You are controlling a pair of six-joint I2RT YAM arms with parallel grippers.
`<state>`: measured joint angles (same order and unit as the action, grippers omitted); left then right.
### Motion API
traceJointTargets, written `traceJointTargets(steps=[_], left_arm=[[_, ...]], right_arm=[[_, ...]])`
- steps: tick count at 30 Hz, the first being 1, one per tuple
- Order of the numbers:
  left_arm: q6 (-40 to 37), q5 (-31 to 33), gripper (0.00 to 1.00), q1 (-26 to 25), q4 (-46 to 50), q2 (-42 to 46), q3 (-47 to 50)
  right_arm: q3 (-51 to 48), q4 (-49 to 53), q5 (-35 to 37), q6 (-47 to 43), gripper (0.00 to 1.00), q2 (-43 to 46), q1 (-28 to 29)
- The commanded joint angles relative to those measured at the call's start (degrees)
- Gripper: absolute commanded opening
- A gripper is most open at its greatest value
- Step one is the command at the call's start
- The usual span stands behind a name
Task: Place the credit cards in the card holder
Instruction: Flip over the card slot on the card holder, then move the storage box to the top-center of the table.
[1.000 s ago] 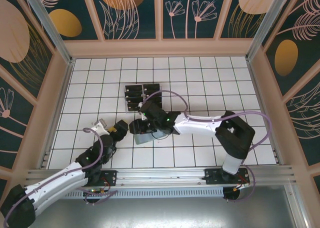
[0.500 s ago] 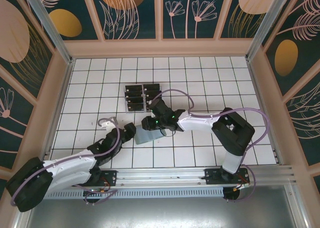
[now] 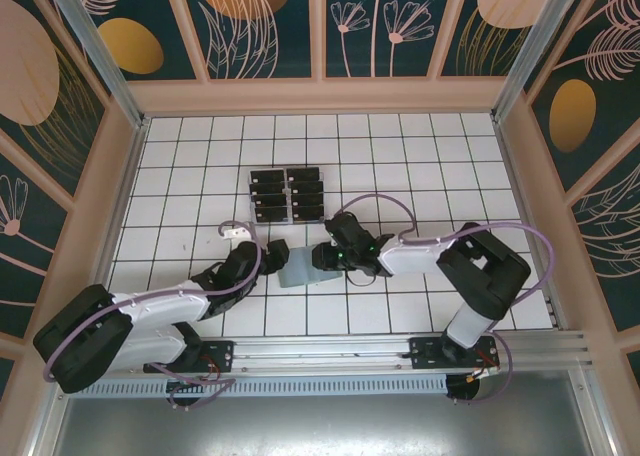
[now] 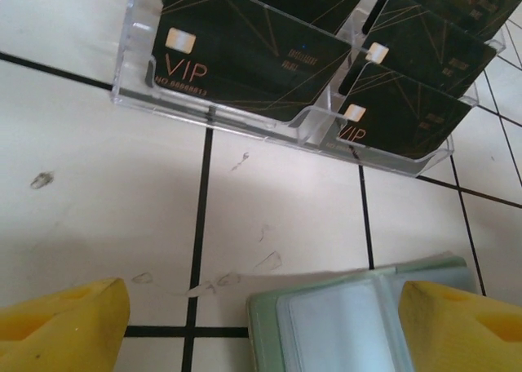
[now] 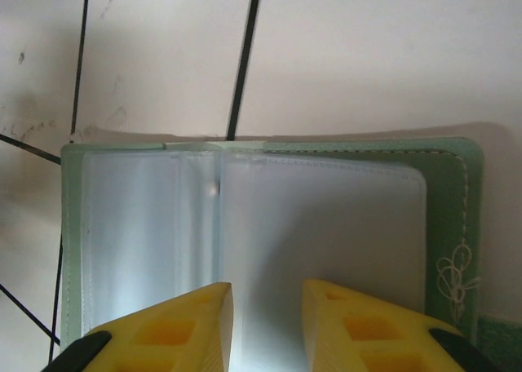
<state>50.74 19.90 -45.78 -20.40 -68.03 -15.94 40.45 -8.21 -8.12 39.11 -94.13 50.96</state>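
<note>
**Near the middle of the counter's near edge: open card holder between two claws**

Toward the near edge of the white-tiled counter (image 3: 420,166), about midway between its left and right edges, the card holder (image 3: 300,272) lies flat and opened out. Its clear sleeve pages face up inside a pale green cover with a stitched border.

The left claw (image 3: 277,255) sits low at the holder's left end. Its jaws are spread wide and grasp nothing, and the holder's left corner shows between them in the wrist view. Whether either jaw touches the cover cannot be told.

The right claw (image 3: 322,257) reaches in from the right-hand side and hangs over the holder's right half. Its jaws are drawn close together with only a narrow gap, and the clear sleeve shows through that gap. The pictures do not settle whether it is pinching a sleeve page, pressing on it or merely poised above it.

Just beyond the holder, toward the far edge and slightly nearer the left edge, stands a clear plastic rack (image 4: 245,121). The credit cards (image 3: 287,194) sit tilted in its slots in two columns. They are black, with a small pale chip mark and pale "VIP" lettering. The rack and the holder lie near each other but apart, with bare tile between them.
</note>
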Motion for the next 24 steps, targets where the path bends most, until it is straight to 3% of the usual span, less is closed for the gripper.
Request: traceJointTargets(steps=[1, 9, 12, 18, 24], left_arm=[[-3.1, 0.2, 0.86, -0.1, -1.2, -0.7, -3.3], [-11.0, 3.6, 0.93, 2.1, 4.6, -2.3, -15.2], [-13.8, 2.1, 0.98, 7.4, 5.9, -2.3, -20.2], [-17.1, -3.7, 0.99, 18.8, 6.5, -6.0, -28.8], [-15.3, -15.8, 0.99, 29.9, 0.4, -12.8, -32.0]], right_arm=[[-3.6, 2.3, 2.4, 3.6, 0.29, 2.3, -0.3], [-0.1, 0.9, 2.3, 0.4, 0.38, 9.2, -1.1], [3.5, 3.5, 2.1, -2.5, 0.42, 10.4, -3.2], [8.1, 6.2, 3.2, -8.3, 0.62, 8.5, -8.9], [12.0, 7.5, 3.4, -13.5, 0.65, 1.7, -11.8]])
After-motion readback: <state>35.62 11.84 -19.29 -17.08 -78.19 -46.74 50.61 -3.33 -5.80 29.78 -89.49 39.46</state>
